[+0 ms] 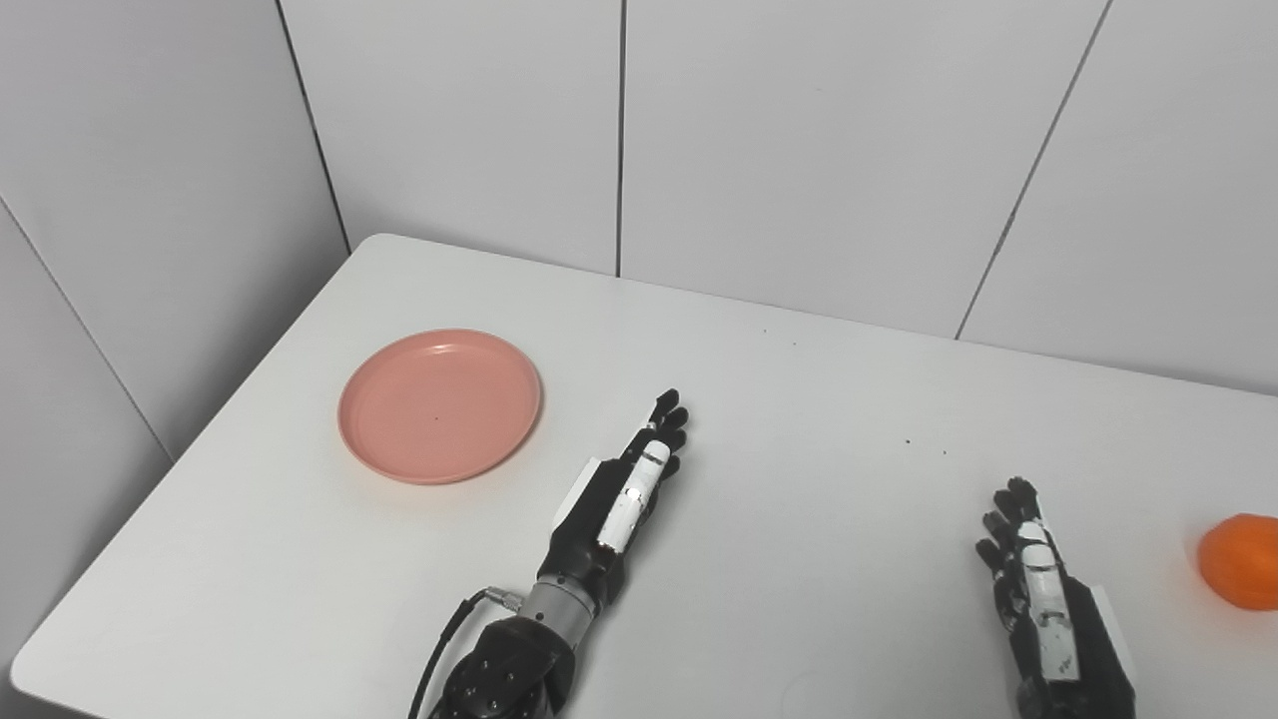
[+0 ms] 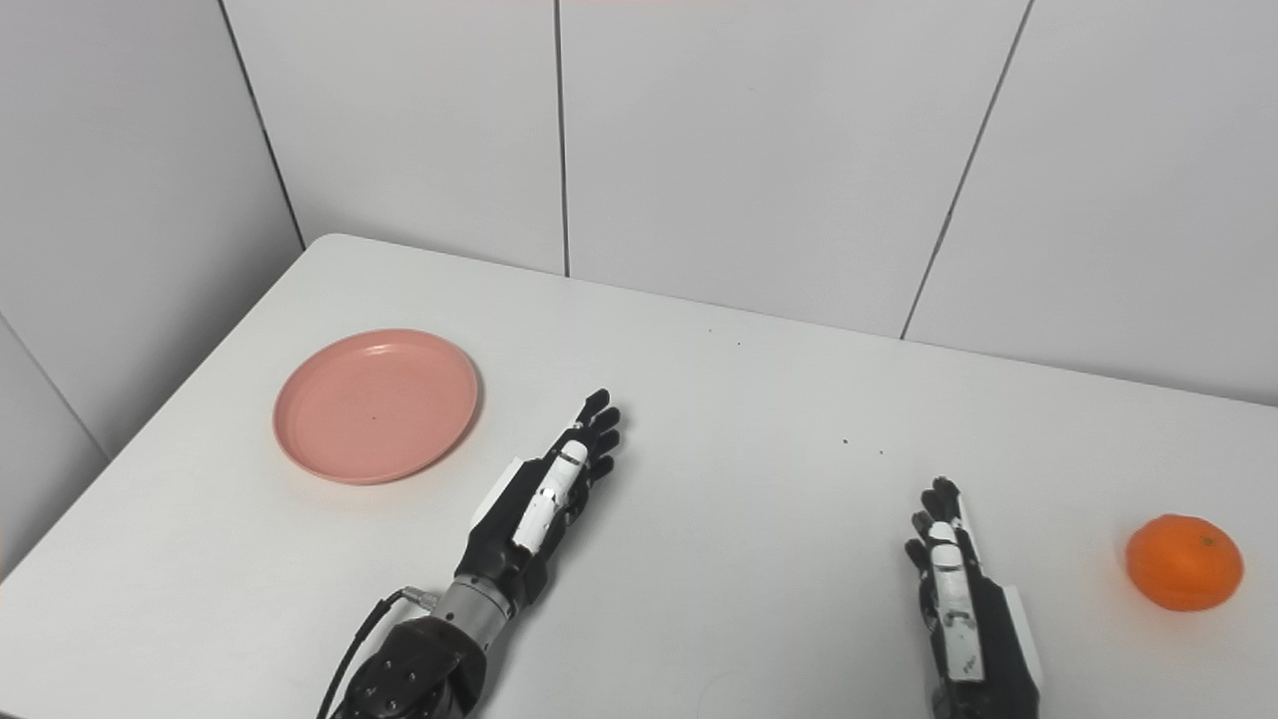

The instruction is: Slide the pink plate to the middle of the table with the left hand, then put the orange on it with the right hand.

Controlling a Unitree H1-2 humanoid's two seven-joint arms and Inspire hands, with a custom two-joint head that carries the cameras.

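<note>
Bright, even, diffuse light fills both views. The glossy white rectangular table carries only faint, soft shadows (palest beside the round pink plastic plate). Focus is sharp throughout, without glare or blur.

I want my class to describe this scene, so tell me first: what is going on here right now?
Nothing is being handled at this moment. The left robot hand is open over the white table, to the right of the empty pink plate and apart from it. The right robot hand is open too, with the orange lying on the table to its right, untouched. The plate sits toward the table's left side, so neither step has been done.
</note>
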